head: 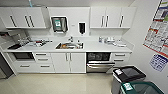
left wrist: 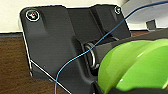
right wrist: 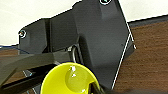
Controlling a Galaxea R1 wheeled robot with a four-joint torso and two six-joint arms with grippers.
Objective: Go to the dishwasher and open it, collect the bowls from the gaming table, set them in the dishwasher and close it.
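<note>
Left wrist view shows a green bowl close at that arm, right wrist view a yellow bowl; whether either jaws clamp them, I cannot tell. Far ahead, slightly right, the dishwasher stands open under the counter.

On my left wrist feed I see the wide matte black mounting plate, rounded at its corners, with a shiny round fitting at upper left and another at upper right. A thin blue cable loops across it past a round metal-rimmed joint. On my right wrist feed, the same kind of dark angular plate carries a ringed fitting at left.
</note>
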